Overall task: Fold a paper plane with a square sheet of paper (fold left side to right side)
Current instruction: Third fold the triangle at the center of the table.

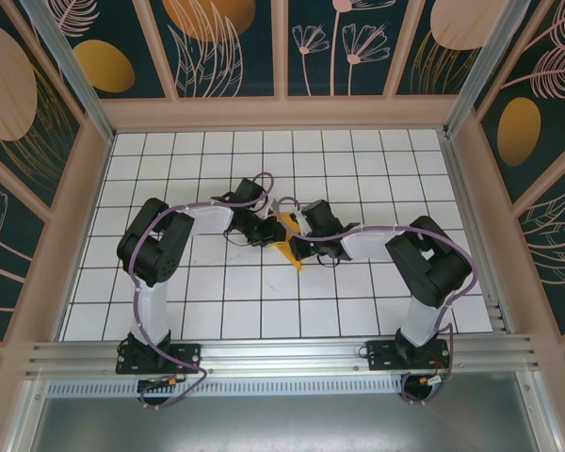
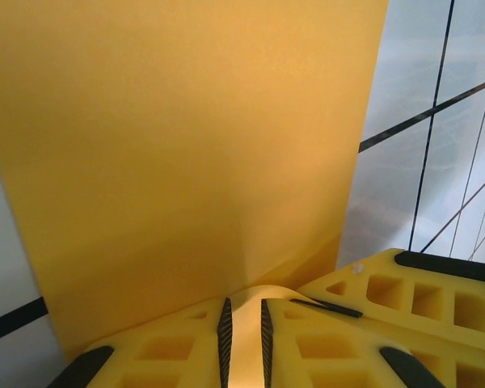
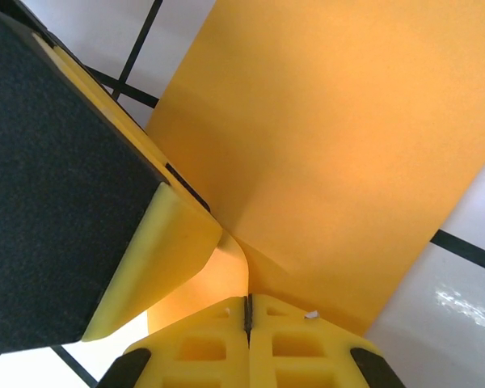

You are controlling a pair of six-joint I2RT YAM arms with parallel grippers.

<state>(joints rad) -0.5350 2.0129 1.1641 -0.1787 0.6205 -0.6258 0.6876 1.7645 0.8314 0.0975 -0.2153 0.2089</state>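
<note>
At centre, left gripper closes on the paper and right gripper pinches it.

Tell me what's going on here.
Two robot arms are working on an orange-yellow sheet of paper in the middle of the tiled table. The left tool is closing on a curled bend of the sheet. The right tool is shut on the paper right beside it. The sheet is bent up where the right tool holds it, so a fold seems to be under way, and it is not yet a plane.
</note>
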